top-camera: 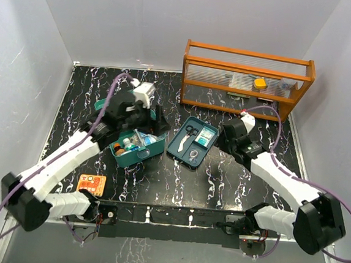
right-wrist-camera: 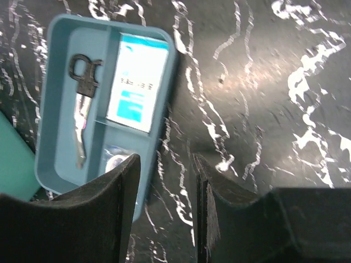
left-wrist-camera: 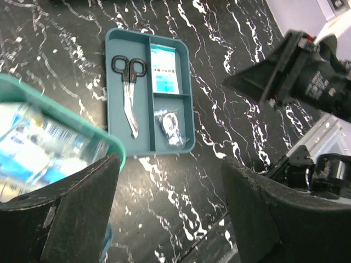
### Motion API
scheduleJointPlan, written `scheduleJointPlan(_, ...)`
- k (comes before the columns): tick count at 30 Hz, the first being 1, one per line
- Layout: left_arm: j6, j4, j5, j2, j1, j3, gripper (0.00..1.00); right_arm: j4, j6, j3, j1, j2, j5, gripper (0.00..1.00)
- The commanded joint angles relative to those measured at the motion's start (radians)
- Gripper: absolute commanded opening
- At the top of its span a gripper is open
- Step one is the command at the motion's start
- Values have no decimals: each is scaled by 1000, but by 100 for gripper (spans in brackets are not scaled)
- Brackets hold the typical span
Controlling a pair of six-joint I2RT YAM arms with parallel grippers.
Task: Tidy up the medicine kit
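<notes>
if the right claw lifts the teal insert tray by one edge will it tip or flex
Probably stiff: the insert tray looks like moulded plastic with raised walls. Lifted by one edge it would likely tilt, and the loose scissors and packet could slide.

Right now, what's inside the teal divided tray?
The teal divided plastic tray holds black-handled metal scissors in its long compartment, a white-and-teal flat packet in one short compartment, a small clear-wrapped item in the other. Anything under the packet is hidden.

Bright, even overhead light.
Glare is thrown on the black marbled tabletop point(right-wrist-camera: 263, 87); the near teal plastic box point(left-wrist-camera: 55, 107) is blurred.
</notes>
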Motion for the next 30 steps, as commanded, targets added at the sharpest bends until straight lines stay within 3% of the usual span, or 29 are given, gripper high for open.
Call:
scheduleJointPlan(1, 55, 51, -143, 193, -116, 141, 71, -28, 65, -81, -27, -106, 6, 39)
scheduleJointPlan(6, 87, -41, -278, 444, -201, 309, 61, -45, 79, -137, -96, -171, -47, 38)
scheduleJointPlan(12, 93, -92, -294, 617, -231, 403, 51, -58, 54, -166, -157, -224, -65, 38)
scheduleJointPlan(18, 113, -155, -239, 787, -240, 487, 48, -43, 49, -200, -182, -211, -107, 39)
scheduleJointPlan(25, 115, -161, -166, 880, -245, 521, 40, -45, 29, -192, -182, -199, -119, 39)
scheduleJointPlan(30, 113, -145, -131, 923, -252, 531, 40, -46, 30, -193, -182, -187, -128, 39)
